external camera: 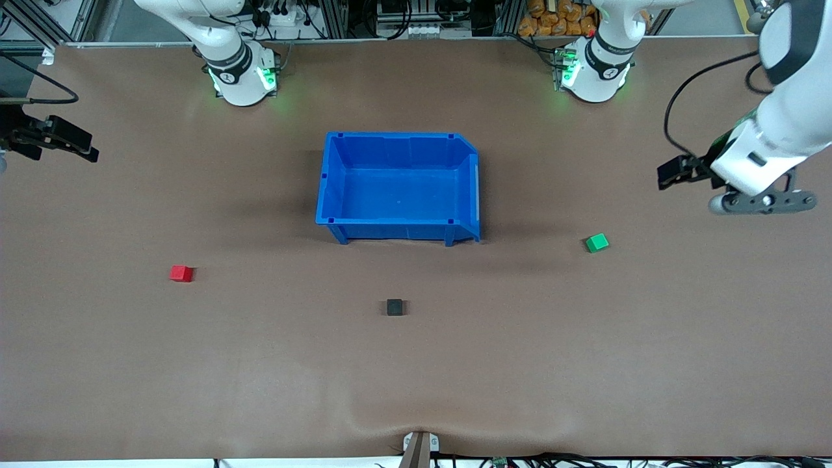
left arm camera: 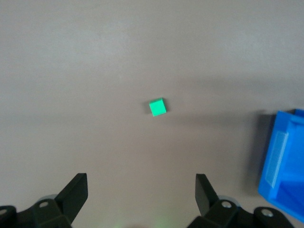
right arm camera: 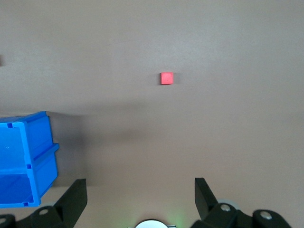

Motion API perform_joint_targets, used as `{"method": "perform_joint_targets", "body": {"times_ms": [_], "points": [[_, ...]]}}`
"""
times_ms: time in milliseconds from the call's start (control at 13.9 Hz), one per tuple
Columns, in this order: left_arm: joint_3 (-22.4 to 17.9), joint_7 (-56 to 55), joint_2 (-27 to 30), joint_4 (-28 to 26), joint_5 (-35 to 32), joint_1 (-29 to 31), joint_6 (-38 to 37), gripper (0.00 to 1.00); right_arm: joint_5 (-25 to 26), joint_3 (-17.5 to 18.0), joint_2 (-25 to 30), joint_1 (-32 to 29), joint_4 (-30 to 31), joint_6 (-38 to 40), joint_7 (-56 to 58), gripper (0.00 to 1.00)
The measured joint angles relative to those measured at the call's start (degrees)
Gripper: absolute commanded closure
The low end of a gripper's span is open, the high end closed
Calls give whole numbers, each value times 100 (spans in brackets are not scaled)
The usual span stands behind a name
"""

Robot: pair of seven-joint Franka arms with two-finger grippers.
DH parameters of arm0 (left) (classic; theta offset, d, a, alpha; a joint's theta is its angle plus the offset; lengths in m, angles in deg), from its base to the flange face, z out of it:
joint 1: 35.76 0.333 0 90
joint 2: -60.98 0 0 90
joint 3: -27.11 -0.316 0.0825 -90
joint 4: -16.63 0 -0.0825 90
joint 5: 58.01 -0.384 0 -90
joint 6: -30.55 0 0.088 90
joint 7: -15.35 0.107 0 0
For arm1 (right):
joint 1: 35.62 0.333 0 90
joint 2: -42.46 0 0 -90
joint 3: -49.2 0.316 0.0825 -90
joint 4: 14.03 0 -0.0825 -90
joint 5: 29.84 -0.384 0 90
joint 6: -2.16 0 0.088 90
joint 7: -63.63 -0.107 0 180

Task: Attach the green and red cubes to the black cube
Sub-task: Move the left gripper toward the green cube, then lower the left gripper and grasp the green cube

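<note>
Front view, blue bin (external camera: 398, 224) near black cube (external camera: 394, 307)

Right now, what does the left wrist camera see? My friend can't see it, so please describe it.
A small green cube sits alone on the brown table, ahead of the open left gripper, which holds nothing. A corner of the blue bin shows at the picture's edge.

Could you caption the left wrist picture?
Open left gripper above the table, green cube ahead, blue bin alongside.
</note>
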Motion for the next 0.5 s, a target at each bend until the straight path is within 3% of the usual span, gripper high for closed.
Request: {"method": "perform_joint_targets", "body": {"times_ms": [503], "points": [[-1, -754, -497, -1170, 0, 24, 1568, 0, 0, 0, -16, 0, 24, 32, 0, 0]]}}
